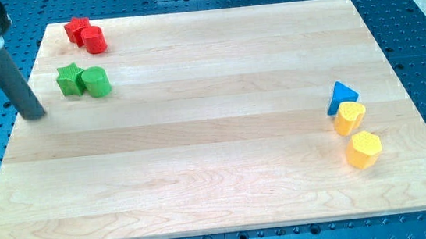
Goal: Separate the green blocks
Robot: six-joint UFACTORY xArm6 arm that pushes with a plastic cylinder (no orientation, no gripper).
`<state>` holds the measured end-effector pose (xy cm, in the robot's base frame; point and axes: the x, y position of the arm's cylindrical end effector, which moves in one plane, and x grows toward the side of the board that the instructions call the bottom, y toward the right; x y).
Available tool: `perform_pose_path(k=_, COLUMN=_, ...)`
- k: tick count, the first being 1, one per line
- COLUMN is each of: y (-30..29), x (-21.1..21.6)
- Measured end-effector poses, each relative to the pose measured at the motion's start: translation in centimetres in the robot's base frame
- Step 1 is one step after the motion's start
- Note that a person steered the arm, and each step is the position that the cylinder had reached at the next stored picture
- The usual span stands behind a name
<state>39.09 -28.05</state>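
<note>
Green on pale wood: the green star block (70,79) and the green cylinder block (96,81) sit touching, side by side, near the top left corner of the tabletop (199,136), the star on the view's left. They are the pair to be parted, and they are not yet apart. My tip (35,115) rests on the board just to the view's left of the star and a little below it, clear of both blocks. The dark rod slants up from there toward the view's top left corner. There are no jaws on this arm, so nothing is open, closed or gripping; the rod can only push.

Just above the green pair, a red star block (76,28) and a red cylinder block (94,40) also touch each other, near enough that a careless shove toward the view's top could run a green block into them. Far off at the view's right, a blue triangular block (341,94) leans against a yellow block (349,116), with a yellow hexagonal block (364,150) just below; they are well out of the way.

From where the tip stands, a straight push rightward would likely move both greens together. Working into the seam between them looks the surer course.
</note>
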Motion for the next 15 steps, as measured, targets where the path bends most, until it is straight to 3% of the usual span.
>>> perform_pose_path(k=1, y=7.0, x=-2.7)
perform_pose_path(k=2, y=21.4, x=-2.8)
perform_pose_path(k=3, y=30.5, x=-2.0)
perform_pose_path(k=4, y=26.2, x=0.2)
perform_pose_path(k=5, y=32.8, x=3.0)
perform_pose_path(k=6, y=38.0, x=2.4)
perform_pose_path(k=7, y=34.1, x=1.5)
perform_pose_path(k=8, y=34.7, x=-1.0)
perform_pose_path(k=9, y=43.4, x=-1.1)
perform_pose_path(k=12, y=52.3, x=-4.7)
perform_pose_path(k=14, y=54.7, x=-1.6)
perform_pose_path(k=15, y=58.7, x=-0.4)
